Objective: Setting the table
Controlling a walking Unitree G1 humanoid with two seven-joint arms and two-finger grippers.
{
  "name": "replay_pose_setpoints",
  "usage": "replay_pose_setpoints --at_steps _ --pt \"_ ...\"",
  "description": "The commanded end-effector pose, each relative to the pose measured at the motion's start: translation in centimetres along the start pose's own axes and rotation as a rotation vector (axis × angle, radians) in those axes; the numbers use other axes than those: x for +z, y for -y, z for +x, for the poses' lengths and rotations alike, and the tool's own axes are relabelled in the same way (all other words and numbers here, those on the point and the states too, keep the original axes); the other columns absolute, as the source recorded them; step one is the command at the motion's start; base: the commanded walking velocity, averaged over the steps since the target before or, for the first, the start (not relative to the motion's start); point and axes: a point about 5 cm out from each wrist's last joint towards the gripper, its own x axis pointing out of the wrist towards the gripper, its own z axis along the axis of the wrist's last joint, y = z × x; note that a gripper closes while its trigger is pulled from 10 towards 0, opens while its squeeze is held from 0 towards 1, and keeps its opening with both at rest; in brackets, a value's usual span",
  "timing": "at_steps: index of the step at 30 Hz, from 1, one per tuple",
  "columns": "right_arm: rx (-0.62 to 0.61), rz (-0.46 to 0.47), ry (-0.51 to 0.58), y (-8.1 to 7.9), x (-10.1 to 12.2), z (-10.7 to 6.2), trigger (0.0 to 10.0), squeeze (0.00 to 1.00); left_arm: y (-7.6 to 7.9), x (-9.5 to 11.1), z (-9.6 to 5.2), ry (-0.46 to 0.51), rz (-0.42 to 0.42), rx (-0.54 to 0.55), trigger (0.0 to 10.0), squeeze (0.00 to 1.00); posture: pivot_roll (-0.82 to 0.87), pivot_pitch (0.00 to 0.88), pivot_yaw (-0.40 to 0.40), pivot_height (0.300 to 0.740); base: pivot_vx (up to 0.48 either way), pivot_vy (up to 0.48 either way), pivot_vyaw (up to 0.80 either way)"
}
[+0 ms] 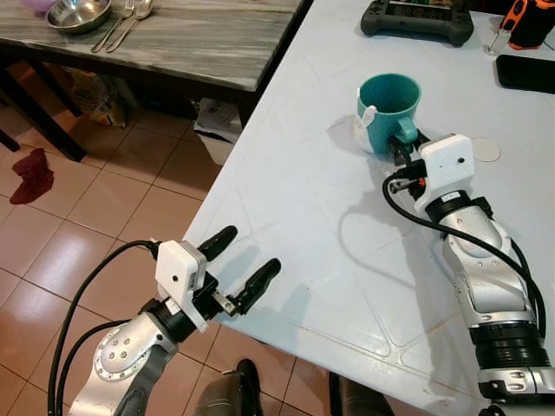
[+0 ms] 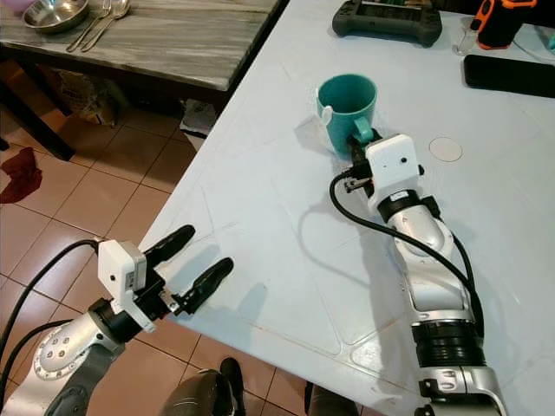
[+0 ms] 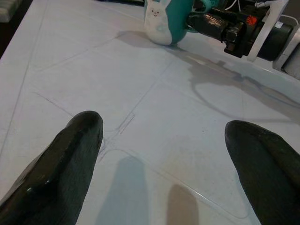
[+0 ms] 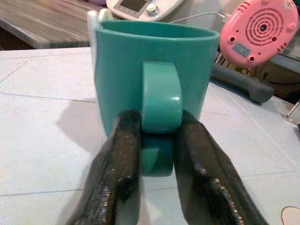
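Observation:
A teal mug [image 1: 388, 104] with a white bunny figure on its side stands upright on the white table [image 1: 303, 199]. My right gripper [image 4: 157, 126] is shut on the mug's handle, one black finger pressed against each side of it. The right arm lies along the table's right side, reaching away from me to the mug [image 2: 347, 104]. Over the table's near left edge, my left gripper [image 1: 247, 260] is open and holds nothing. In the left wrist view the mug [image 3: 164, 23] is far ahead of the spread fingers.
A dark wooden table [image 1: 191, 39] at the upper left carries a metal bowl [image 1: 78, 13], a fork and a spoon [image 1: 126, 22]. On the white table's far end lie a grey controller [image 1: 416, 19], a black phone [image 1: 525, 74] and an orange tool [image 1: 529, 22]. A red cloth [image 1: 33, 173] lies on the tiled floor.

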Motion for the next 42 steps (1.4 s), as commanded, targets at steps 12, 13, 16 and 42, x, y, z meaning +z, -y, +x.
replay_pose_setpoints --at_steps 12,13,16,42 --pt "-0.061 -0.009 0.037 -0.4 0.5 -0.6 0.0 0.00 -0.4 0.1 1.4 0.034 0.031 0.017 10.0 0.00 -0.14 0.209 0.084 0.740 0.000 0.000 0.00" --pt "-0.075 -0.011 0.040 -0.4 0.5 -0.7 0.0 0.00 -0.5 0.1 1.5 0.038 0.036 0.023 10.0 0.00 -0.14 0.198 0.083 0.740 0.000 0.000 0.00" --pt "-0.125 -0.012 0.046 -0.3 0.7 -0.9 0.0 0.00 -1.2 0.3 2.0 0.051 0.060 0.058 10.0 0.00 -0.15 0.177 0.084 0.740 0.000 0.000 0.00" --pt "-0.373 0.060 -0.039 -1.9 0.2 -5.3 10.0 0.00 -8.6 -1.1 4.5 0.018 0.076 0.475 10.0 0.00 -0.21 0.062 0.101 0.740 0.000 0.000 -0.25"
